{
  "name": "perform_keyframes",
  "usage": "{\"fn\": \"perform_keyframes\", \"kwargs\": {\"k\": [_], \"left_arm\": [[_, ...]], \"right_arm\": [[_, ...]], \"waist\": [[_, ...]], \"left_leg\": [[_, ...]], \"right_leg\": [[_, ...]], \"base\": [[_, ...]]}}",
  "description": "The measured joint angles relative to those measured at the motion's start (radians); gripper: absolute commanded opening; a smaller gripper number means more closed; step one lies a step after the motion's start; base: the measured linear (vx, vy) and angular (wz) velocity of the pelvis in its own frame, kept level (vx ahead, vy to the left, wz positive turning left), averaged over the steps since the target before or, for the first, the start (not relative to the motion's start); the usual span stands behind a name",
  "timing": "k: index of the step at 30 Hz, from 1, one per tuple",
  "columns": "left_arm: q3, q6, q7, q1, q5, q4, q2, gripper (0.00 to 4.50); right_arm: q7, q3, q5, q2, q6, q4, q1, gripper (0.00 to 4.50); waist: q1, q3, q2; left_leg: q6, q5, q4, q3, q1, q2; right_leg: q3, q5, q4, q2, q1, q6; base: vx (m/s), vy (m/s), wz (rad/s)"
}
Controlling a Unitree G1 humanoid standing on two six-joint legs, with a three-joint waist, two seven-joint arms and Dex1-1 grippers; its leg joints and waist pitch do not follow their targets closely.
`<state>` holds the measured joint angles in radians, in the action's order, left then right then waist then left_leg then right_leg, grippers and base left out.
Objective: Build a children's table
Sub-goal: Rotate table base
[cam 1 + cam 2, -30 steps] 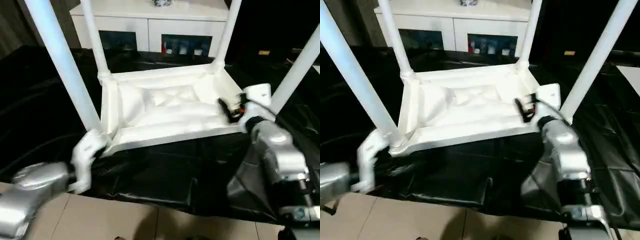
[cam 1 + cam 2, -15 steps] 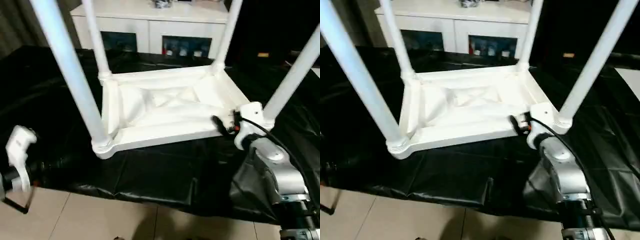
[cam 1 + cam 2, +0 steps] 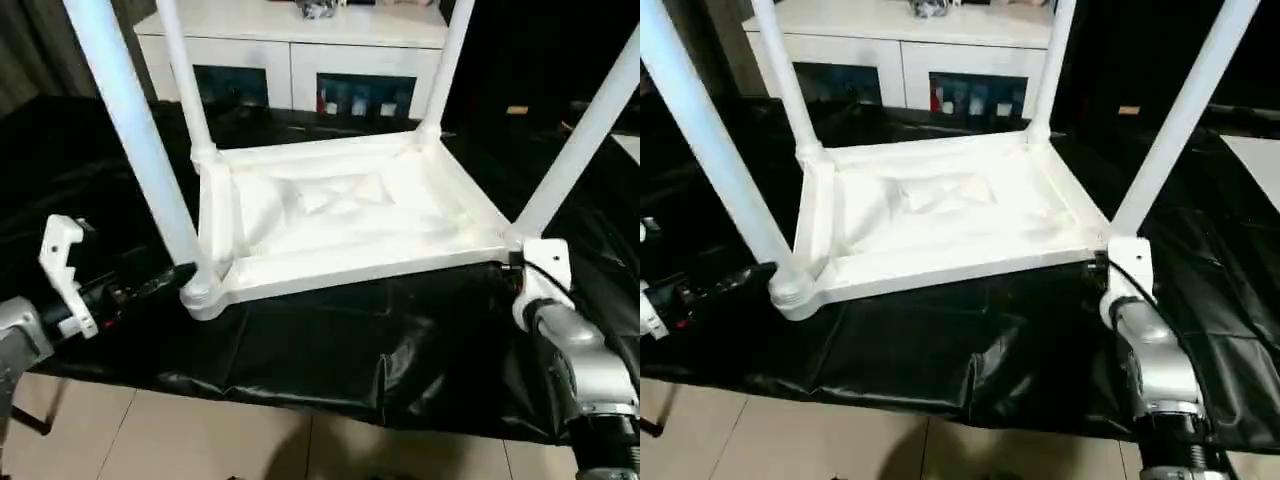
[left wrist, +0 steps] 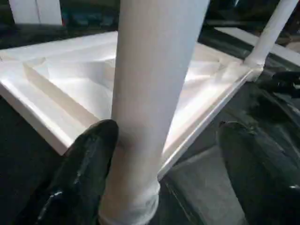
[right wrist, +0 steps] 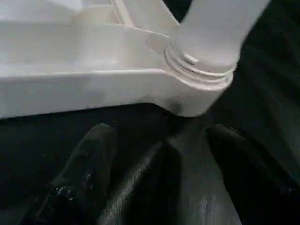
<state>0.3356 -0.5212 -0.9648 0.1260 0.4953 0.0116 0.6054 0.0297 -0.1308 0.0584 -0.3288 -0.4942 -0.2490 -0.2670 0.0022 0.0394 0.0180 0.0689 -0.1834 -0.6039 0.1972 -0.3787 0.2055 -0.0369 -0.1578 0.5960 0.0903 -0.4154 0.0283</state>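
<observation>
With all four legs standing in the upturned tabletop (image 3: 340,215) on the black sheet (image 3: 330,345), I hold my left pincer (image 3: 150,285) spread beside the near-left leg (image 3: 135,140) and my right pincer (image 5: 159,173) spread below the near-right socket (image 5: 201,70), and should take both near corners evenly before turning it over.

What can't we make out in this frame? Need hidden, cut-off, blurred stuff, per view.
- Leg tops: all four legs, e.g. the near-left leg, run off the upper edge in both eye views.
- Tabletop face: turned down onto the black sheet, hidden.
- Cabinet contents: small items behind dark glass, too small to identify.
- Right gripper fingertips: in the eye views, hidden behind its own white wrist housing.
</observation>
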Motion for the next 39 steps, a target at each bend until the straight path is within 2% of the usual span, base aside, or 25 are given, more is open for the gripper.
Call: {"fn": "perform_keyframes", "kwargs": {"k": [1, 4, 10, 14, 17, 21, 30, 35, 39], "left_arm": [[-0.002, 0.009, 0.003, 0.007, -0.002, -0.008, -0.002, 4.23], [-0.003, 0.027, 0.013, 0.024, -0.012, -0.040, -0.010, 4.44], [-0.013, 0.020, 0.016, 0.122, 0.045, -0.075, -0.076, 4.44], [-0.034, -0.018, 0.009, 0.162, 0.085, -0.076, -0.106, 4.44], [-0.063, -0.093, -0.014, 0.177, 0.146, -0.064, -0.118, 4.44], [-0.130, -0.243, -0.086, 0.169, 0.235, 0.033, -0.069, 4.44], [-0.186, -0.391, -0.135, 0.087, 0.348, 0.238, 0.009, 4.44], [-0.224, -0.420, -0.122, 0.090, 0.375, 0.292, -0.007, 4.44], [-0.255, -0.393, -0.076, 0.126, 0.347, 0.293, -0.052, 4.44]], "right_arm": [[0.001, 0.000, 0.000, 0.004, 0.000, 0.000, 0.000, 3.46], [0.004, 0.001, 0.001, 0.007, -0.003, 0.000, 0.000, 3.46], [0.038, 0.023, 0.008, 0.030, 0.003, -0.056, -0.002, 3.46], [0.085, 0.035, 0.008, 0.032, 0.064, -0.132, -0.041, 3.46], [0.144, 0.060, 0.009, 0.032, 0.117, -0.197, -0.075, 3.46], [0.197, 0.079, 0.004, 0.027, 0.171, -0.275, -0.119, 3.46], [0.261, 0.096, -0.013, 0.012, 0.227, -0.361, -0.166, 3.46], [0.274, 0.109, -0.020, 0.026, 0.258, -0.388, -0.178, 3.46], [0.279, 0.125, -0.028, 0.055, 0.263, -0.416, -0.206, 3.46]], "waist": [[0.000, 0.000, 0.000], [0.000, 0.000, 0.000], [0.004, -0.001, -0.004], [0.000, -0.001, -0.005], [0.001, -0.001, -0.005], [-0.002, -0.001, -0.006], [-0.019, 0.000, -0.007], [-0.023, 0.001, -0.009], [-0.025, 0.002, -0.011]], "left_leg": [[0.000, 0.000, 0.000, 0.000, 0.000, 0.000], [0.000, 0.000, 0.000, 0.000, 0.000, 0.000], [0.000, 0.000, 0.000, 0.000, 0.000, 0.000], [0.000, 0.000, -0.001, 0.001, 0.000, 0.000], [0.000, 0.000, -0.001, 0.001, 0.000, 0.000], [0.000, 0.000, -0.001, 0.001, 0.000, 0.000], [0.000, 0.000, -0.002, 0.001, 0.000, 0.001], [0.000, 0.000, -0.002, 0.001, 0.001, 0.001], [0.002, 0.001, -0.002, 0.000, 0.003, 0.001]], "right_leg": [[0.000, 0.000, 0.000, 0.000, 0.000, 0.000], [0.000, 0.000, 0.000, 0.000, 0.000, 0.000], [0.000, 0.000, 0.000, 0.001, 0.000, 0.000], [0.000, 0.001, 0.000, 0.001, 0.000, -0.001], [0.000, 0.003, 0.000, 0.001, 0.000, -0.005], [0.000, 0.004, 0.000, 0.001, 0.000, -0.007], [0.000, 0.004, 0.001, 0.000, -0.001, -0.007], [0.000, 0.004, 0.001, 0.000, -0.001, -0.006], [-0.002, 0.004, 0.001, 0.000, -0.001, -0.006]], "base": [[0.000, 0.000, 0.00], [0.000, 0.000, 0.00], [0.000, 0.000, 0.00], [0.000, 0.000, 0.00], [0.000, 0.000, 0.00], [0.000, 0.000, 0.00], [0.000, 0.000, 0.00], [0.000, 0.000, 0.00], [0.000, 0.000, 0.00]]}}
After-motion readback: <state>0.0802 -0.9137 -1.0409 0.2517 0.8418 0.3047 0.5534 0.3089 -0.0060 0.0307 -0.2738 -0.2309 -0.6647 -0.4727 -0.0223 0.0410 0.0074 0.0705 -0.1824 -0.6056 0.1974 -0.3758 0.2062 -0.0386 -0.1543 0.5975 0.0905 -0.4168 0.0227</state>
